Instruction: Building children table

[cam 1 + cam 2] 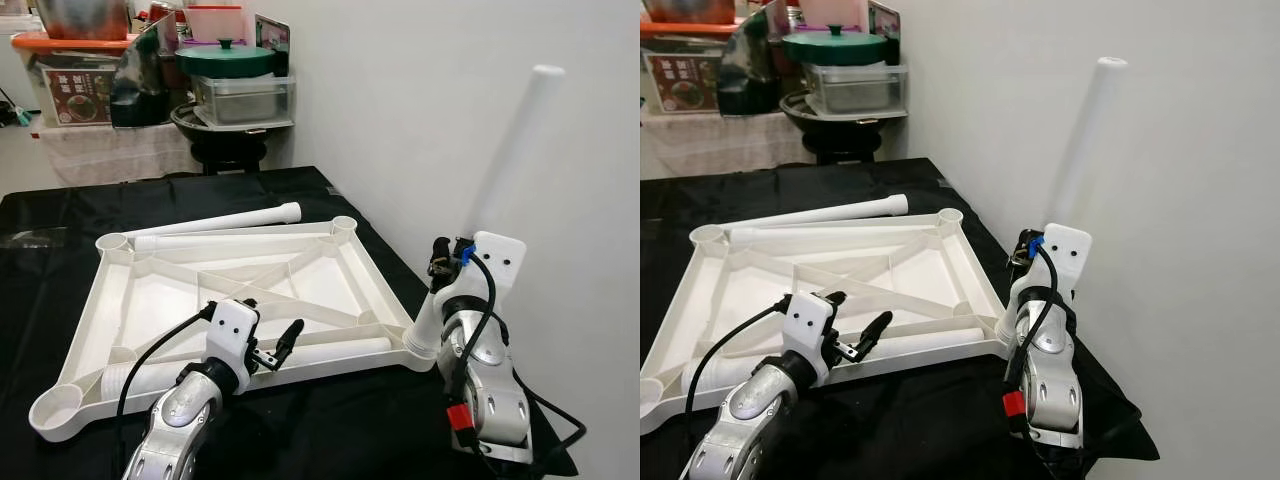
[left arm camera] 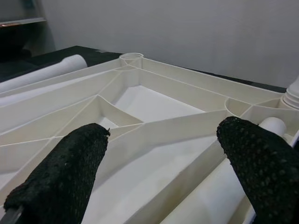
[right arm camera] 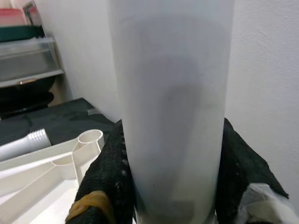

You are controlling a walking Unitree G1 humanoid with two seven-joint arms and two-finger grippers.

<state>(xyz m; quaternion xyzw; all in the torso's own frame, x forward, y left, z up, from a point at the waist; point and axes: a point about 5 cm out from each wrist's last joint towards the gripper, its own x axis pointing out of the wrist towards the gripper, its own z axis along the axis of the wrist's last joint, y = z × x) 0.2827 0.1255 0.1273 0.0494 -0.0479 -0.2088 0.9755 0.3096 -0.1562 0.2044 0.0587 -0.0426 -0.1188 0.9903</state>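
Tabletop [image 1: 330,290] lies upside down on the table [image 1: 60,215], reaching toward its right edge. Two legs lie along the tabletop's far side, another [image 1: 330,352] along its near edge. A fourth leg [image 1: 510,150] stands tilted in the near right corner socket, right gripper [image 3: 170,186] around it. Left gripper [image 1: 275,350] hovers over the near edge, left of that corner

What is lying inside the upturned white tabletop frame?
One loose white leg lies inside the tabletop frame along its near edge, close to the open left end effector. Part of the leg is covered by that arm. Another white leg lies inside along the far edge.
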